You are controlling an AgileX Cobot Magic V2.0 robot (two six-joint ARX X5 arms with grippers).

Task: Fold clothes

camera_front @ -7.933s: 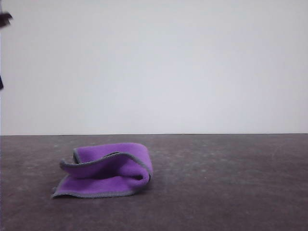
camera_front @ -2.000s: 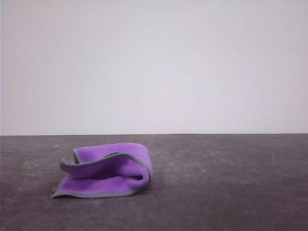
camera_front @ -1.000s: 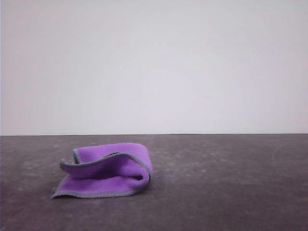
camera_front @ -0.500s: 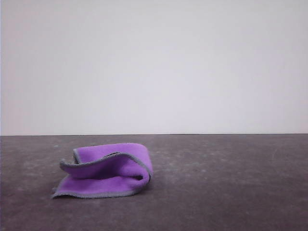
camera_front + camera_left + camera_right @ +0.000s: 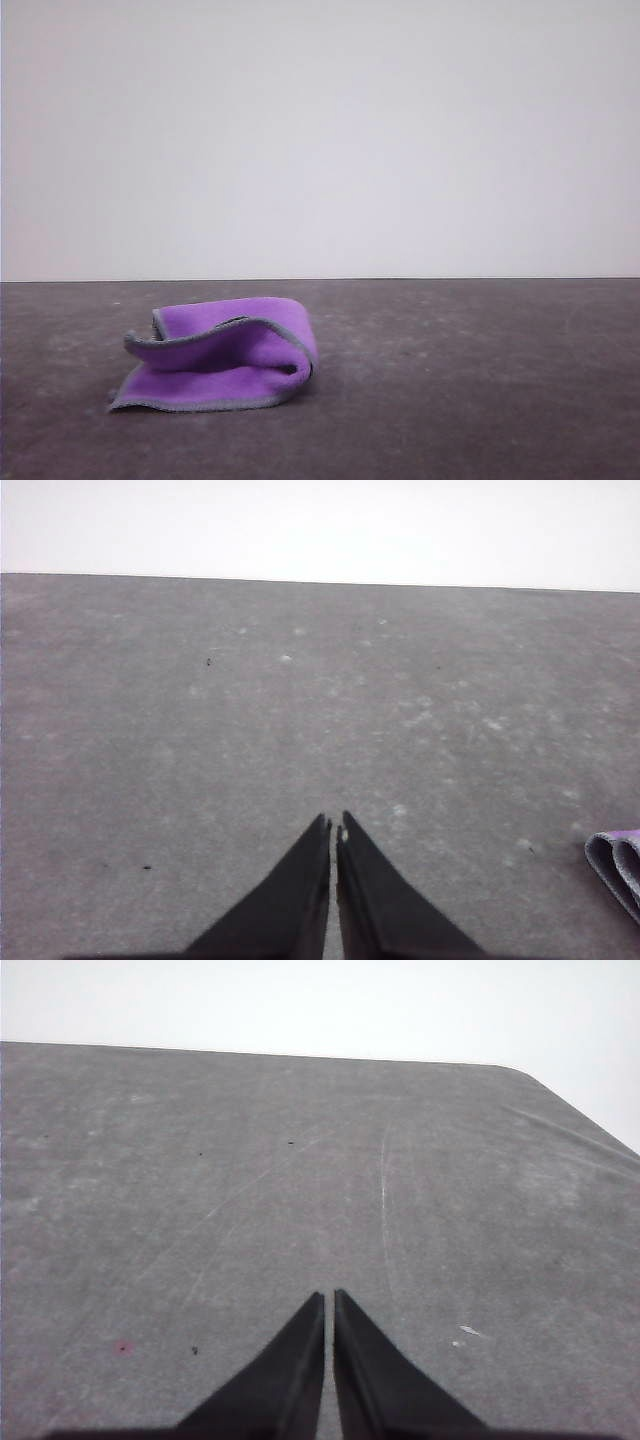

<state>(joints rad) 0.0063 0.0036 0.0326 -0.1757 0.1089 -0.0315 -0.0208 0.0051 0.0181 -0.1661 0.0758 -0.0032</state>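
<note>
The clothes (image 5: 220,353) are one small purple cloth with a grey hem, loosely doubled over on the dark table (image 5: 450,380), left of centre in the front view. A grey and purple corner of the cloth (image 5: 618,862) shows at the edge of the left wrist view. My left gripper (image 5: 333,826) hovers over bare table beside that corner, its black fingers shut together with nothing between them. Over another bare stretch of table, my right gripper (image 5: 329,1298) is shut as well and holds nothing.
A plain white wall (image 5: 320,140) stands behind the table's far edge. The table's rounded far corner (image 5: 520,1072) shows in the right wrist view. Faint scratches and specks mark the grey surface.
A dark arm part at the front view's top left 7.9 s ago has left that view. The cloth has not moved.
</note>
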